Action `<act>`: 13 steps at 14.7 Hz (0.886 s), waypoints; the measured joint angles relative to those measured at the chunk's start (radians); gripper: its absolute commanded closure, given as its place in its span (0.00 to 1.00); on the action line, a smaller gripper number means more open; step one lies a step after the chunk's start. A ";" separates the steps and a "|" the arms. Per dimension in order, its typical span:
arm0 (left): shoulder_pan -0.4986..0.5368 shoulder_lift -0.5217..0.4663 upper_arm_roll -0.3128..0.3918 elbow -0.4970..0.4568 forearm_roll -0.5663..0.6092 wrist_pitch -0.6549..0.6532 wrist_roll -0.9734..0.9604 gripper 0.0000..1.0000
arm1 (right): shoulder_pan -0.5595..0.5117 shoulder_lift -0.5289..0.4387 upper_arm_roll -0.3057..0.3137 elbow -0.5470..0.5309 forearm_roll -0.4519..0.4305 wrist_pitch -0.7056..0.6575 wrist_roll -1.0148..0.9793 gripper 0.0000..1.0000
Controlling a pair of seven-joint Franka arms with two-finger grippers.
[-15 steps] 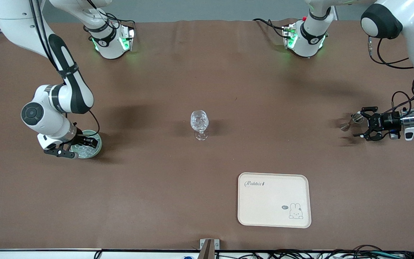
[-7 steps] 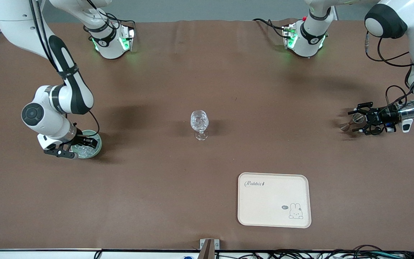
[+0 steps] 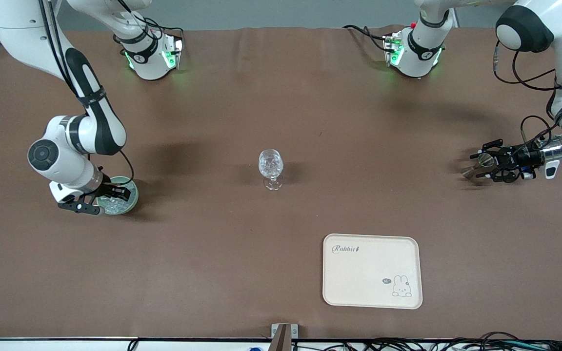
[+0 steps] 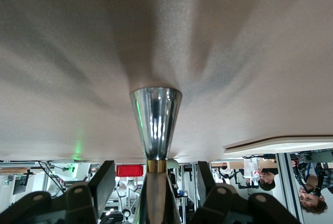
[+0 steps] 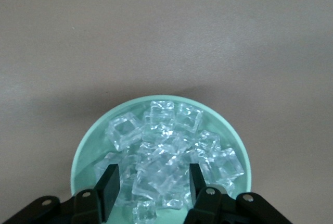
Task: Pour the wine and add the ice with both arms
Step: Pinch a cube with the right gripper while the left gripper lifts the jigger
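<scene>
A pale green bowl [image 3: 120,197] stands on the brown table [image 3: 212,263] toward the right arm's end, and it is full of ice [image 5: 169,159], a heap of small clear cubes. The right gripper [image 3: 100,201] hangs just over this bowl. In the right wrist view its two black fingers [image 5: 108,191] are spread apart, and they stand at either side of some cubes at the top of the heap; I cannot tell if they touch them.

In the middle of the table stands a clear stemmed goblet [image 3: 271,168], upright. I cannot tell what is in its bowl.

Toward the left arm's end, the left gripper [image 3: 487,165] lies low over the table, turned sideways. A shiny metal measuring cup [image 4: 155,125], shaped like a cone, sits between its fingers [image 4: 101,185], which stand just beside the narrow neck; whether they press on it I cannot tell. What is inside this cup is hidden.

A cream tray [image 3: 371,271] with a rabbit drawing lies nearer to the front camera than the goblet, and nothing is on it.
</scene>
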 measured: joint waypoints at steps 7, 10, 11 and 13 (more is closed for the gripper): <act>0.007 0.017 0.000 -0.006 -0.025 0.000 0.000 0.54 | -0.009 0.000 -0.004 0.001 -0.006 0.001 -0.001 0.46; 0.007 0.025 0.000 -0.006 -0.032 0.000 0.000 0.81 | -0.007 0.000 -0.002 0.002 -0.006 0.001 0.019 0.46; 0.007 0.026 0.000 -0.006 -0.032 0.000 0.000 0.93 | -0.004 0.000 -0.002 0.003 -0.006 0.001 0.027 0.51; 0.008 0.026 0.002 -0.006 -0.034 -0.005 0.000 1.00 | 0.000 0.000 -0.001 0.005 -0.006 0.000 0.036 0.53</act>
